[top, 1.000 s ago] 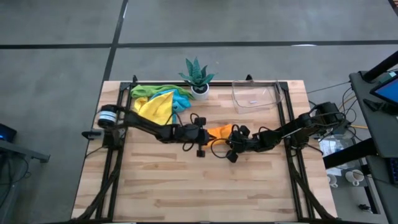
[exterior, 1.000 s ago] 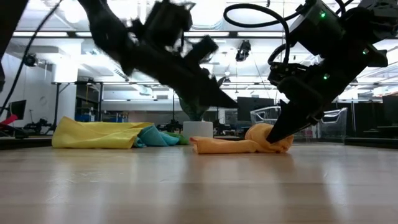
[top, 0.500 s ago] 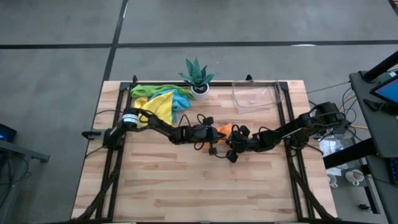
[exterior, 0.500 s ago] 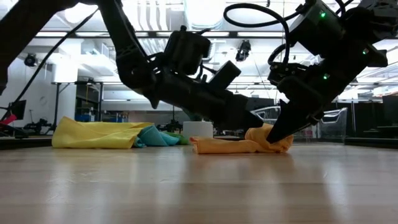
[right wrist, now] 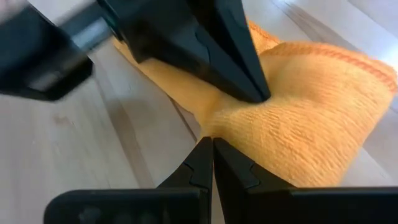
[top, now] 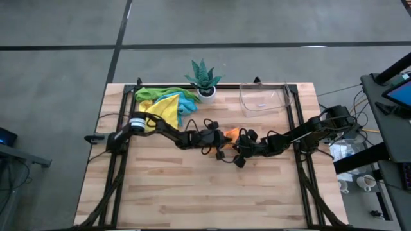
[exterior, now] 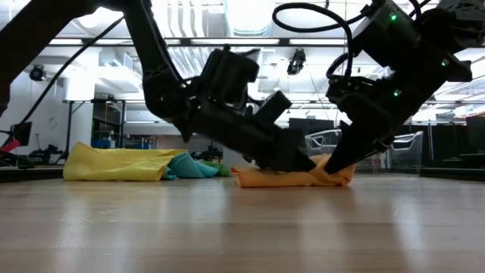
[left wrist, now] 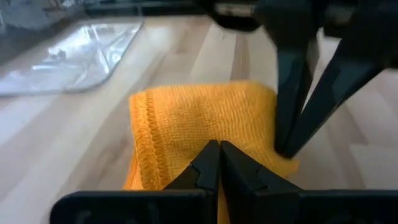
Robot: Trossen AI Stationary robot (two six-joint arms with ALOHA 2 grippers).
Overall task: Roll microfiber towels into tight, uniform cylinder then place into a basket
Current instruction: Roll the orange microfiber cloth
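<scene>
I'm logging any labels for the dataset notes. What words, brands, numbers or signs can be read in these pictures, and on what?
None can be read. The orange towel, the basket and both shut grippers, left and right, show no lettering. The room behind in the low view shows no legible sign.

The closed right hand [right wrist: 212, 144] and left hand [right wrist: 258, 94] both press the orange towel [right wrist: 311, 118].
</scene>
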